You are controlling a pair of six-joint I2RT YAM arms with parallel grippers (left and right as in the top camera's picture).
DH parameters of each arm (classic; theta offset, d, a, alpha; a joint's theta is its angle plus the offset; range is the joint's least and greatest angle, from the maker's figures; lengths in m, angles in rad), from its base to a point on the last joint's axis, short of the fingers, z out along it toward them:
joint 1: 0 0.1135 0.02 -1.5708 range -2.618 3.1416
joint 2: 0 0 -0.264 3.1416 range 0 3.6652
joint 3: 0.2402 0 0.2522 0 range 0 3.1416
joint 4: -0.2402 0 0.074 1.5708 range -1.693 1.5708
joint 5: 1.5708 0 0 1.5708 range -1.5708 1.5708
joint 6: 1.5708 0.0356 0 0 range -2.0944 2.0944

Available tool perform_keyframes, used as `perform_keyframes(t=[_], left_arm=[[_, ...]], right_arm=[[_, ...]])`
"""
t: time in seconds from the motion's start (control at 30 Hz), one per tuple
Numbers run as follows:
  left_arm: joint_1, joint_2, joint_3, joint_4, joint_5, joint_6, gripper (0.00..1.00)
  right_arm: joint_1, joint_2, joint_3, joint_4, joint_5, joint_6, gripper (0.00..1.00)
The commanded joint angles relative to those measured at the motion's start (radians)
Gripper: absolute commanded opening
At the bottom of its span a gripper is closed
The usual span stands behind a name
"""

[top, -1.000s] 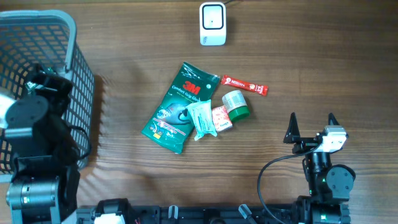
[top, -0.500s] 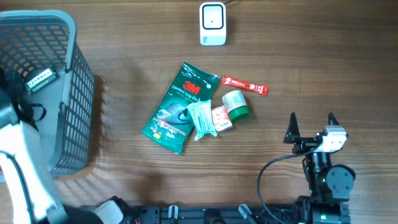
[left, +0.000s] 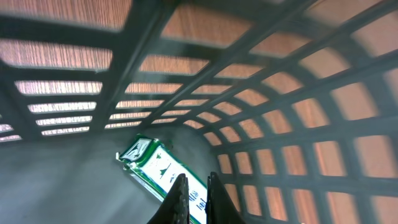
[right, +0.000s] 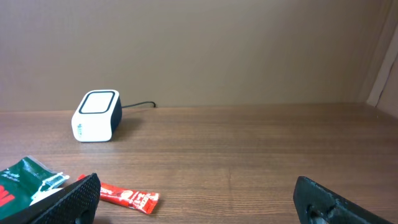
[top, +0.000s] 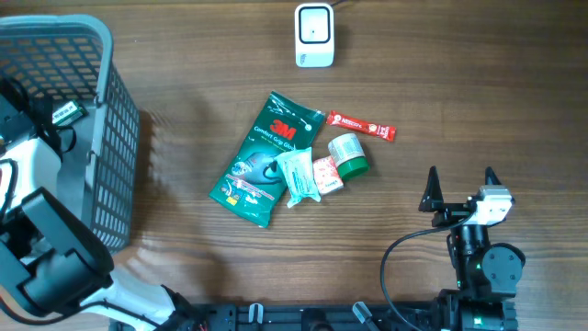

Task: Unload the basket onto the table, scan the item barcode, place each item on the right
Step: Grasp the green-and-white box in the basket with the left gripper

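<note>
The white barcode scanner (top: 313, 35) stands at the table's far edge, also in the right wrist view (right: 96, 116). A pile of items lies mid-table: a green 3M pack (top: 260, 158), a red sachet (top: 361, 125), a small green-and-white tub (top: 348, 154) and a white packet (top: 299, 173). My left gripper (left: 196, 186) is inside the grey basket (top: 101, 55), shut, its tips well above a green-and-white packet (left: 163, 169) lying on the basket floor; nothing shows between the tips. My right gripper (top: 459, 188) rests open near the front right, empty.
The basket's lattice wall (left: 280, 124) closes in around the left gripper on the right and above. The scanner's cable (right: 140, 105) runs off behind it. The left arm (top: 41, 230) lies along the table's left edge.
The left arm has come down into the basket and its gripper has gone from open to shut. The packet in the basket shifted slightly. The right arm has not moved.
</note>
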Motion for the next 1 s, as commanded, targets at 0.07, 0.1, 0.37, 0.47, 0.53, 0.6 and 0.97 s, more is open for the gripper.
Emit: perform_keyframes(t=[0.07, 0.1, 0.37, 0.47, 0.53, 0.6, 0.97], left_arm=[[-0.003, 0.106, 0.006, 0.105, 0.010, 0.005, 0.04], [-0.004, 0.118, 0.006, 0.124, 0.010, 0.005, 0.04], [-0.019, 0.193, 0.006, 0.137, 0.014, -0.074, 0.04], [-0.024, 0.193, 0.006, 0.106, 0.014, -0.073, 0.04], [-0.024, 0.193, 0.006, 0.067, 0.014, -0.073, 0.04], [-0.024, 0.193, 0.006, 0.027, 0.019, -0.073, 0.04], [-0.023, -0.043, 0.006, -0.235, 0.072, -0.062, 0.04]], right_arm=[[0.000, -0.006, -0.001, 0.002, 0.010, -0.017, 1.00], [0.000, -0.006, -0.001, 0.002, 0.010, -0.018, 1.00], [0.000, -0.006, -0.001, 0.002, 0.010, -0.017, 1.00], [0.000, -0.006, -0.001, 0.002, 0.010, -0.017, 1.00], [0.000, -0.006, -0.001, 0.002, 0.010, -0.017, 1.00], [0.000, -0.006, -0.001, 0.002, 0.010, -0.017, 1.00], [0.000, -0.006, -0.001, 0.002, 0.010, -0.018, 1.00]])
